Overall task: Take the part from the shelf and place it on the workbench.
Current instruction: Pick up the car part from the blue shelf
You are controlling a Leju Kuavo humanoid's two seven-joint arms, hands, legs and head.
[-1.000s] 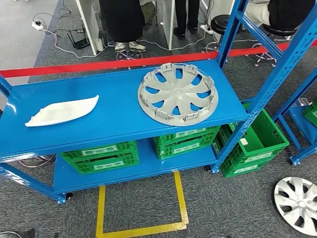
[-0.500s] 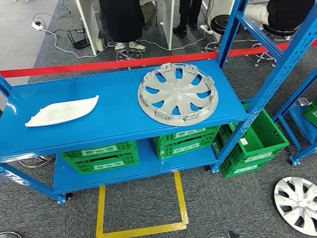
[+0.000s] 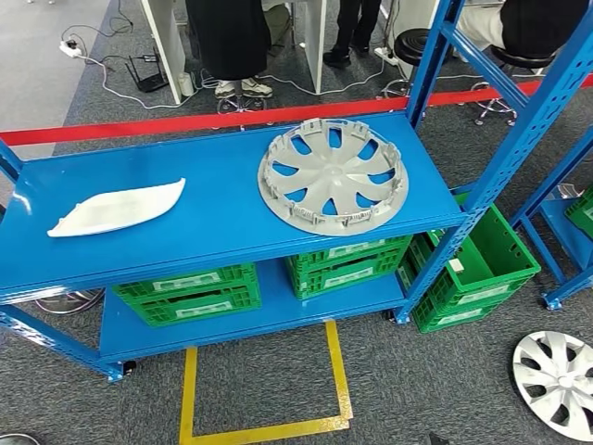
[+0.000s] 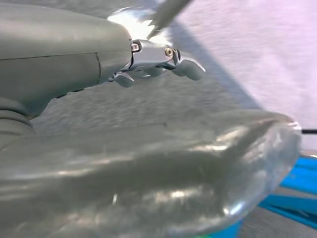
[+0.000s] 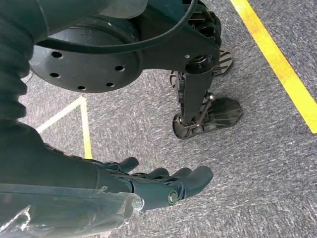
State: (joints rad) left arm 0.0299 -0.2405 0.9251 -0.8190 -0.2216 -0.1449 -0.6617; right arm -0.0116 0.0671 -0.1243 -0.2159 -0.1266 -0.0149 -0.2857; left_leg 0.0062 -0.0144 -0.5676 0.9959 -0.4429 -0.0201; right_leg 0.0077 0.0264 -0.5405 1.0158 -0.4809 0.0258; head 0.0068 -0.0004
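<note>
Blue shelving [image 3: 209, 199] before me holds the silver hubcap [image 3: 333, 175] far right, light, stiff plastic I'd take by its rim, while my right hand [image 5: 164, 183] hangs empty with fingers spread and my left hand [image 4: 164, 62] looks empty too.

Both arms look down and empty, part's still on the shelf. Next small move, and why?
Probably raise the right robot hand toward the hubcap. The hubcap lies flat and untouched on the blue shelf, on its right side, while that hand hangs by the floor with fingers apart, holding nothing. The left robot hand holds nothing either.
</note>
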